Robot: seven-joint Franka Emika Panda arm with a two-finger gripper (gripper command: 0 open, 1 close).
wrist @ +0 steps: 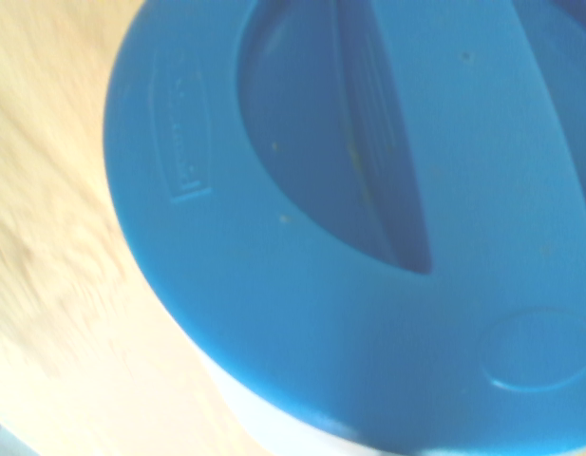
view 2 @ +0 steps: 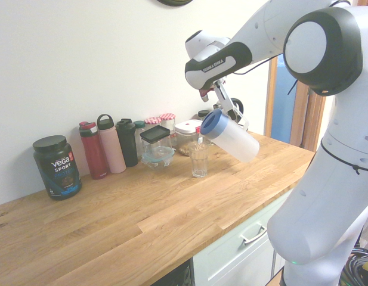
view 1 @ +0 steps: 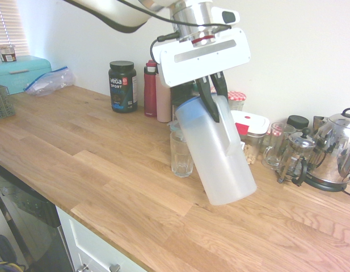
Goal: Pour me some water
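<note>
**Jug tilted over glass**

The hand (view 1: 211, 93) is clamped on the side handle of the frosted jug (view 1: 217, 156), held tilted above the worktop (view 1: 106, 170), spout over the glass (view 1: 181, 154). The water level is hardly discernible. Smooth plastic is judged slippery; the handle grip suits it.

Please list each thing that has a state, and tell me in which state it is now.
Gripper: shut on the jug handle.
Jug: lifted, tilted, blue lid on, spout toward the glass.
Glass: upright on the counter, contents unclear.
Red-lidded box: closed.
Kettle: upright, lid on.
Coffee press: upright.
</note>
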